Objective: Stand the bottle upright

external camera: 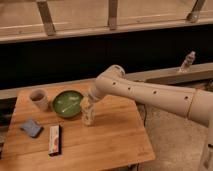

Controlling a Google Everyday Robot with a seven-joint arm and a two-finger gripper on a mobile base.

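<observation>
Bottle: small white plastic bottle [88,113] with a coloured label, standing upright on the wooden surface [100,140], just beside the right rim of the green bowl.
Claw: the claw [89,101] sits at the top of the bottle, at the end of the pale arm — whether its fingers are spread or pressed onto the bottle I cannot tell, since the wrist covers them.
Arm: long cream-coloured robot arm [150,92] reaching in from the right edge, bending at a rounded joint above the surface and dropping to the bottle.
Bowl: round green bowl [67,103] near the back left of the surface, with something pale lying inside it.
Cup: small pale cup [38,99], upright, left of the bowl and close to it.
Box: flat red-and-white rectangular box [54,139] lying near the front left, well apart from the bottle.
Cloth: small blue-grey pad [31,128] at the left edge, near the box.
Ledge: low ledge [165,75] behind the surface — a tiny clear bottle with a narrow neck [187,61] stands on it at the far right.
</observation>
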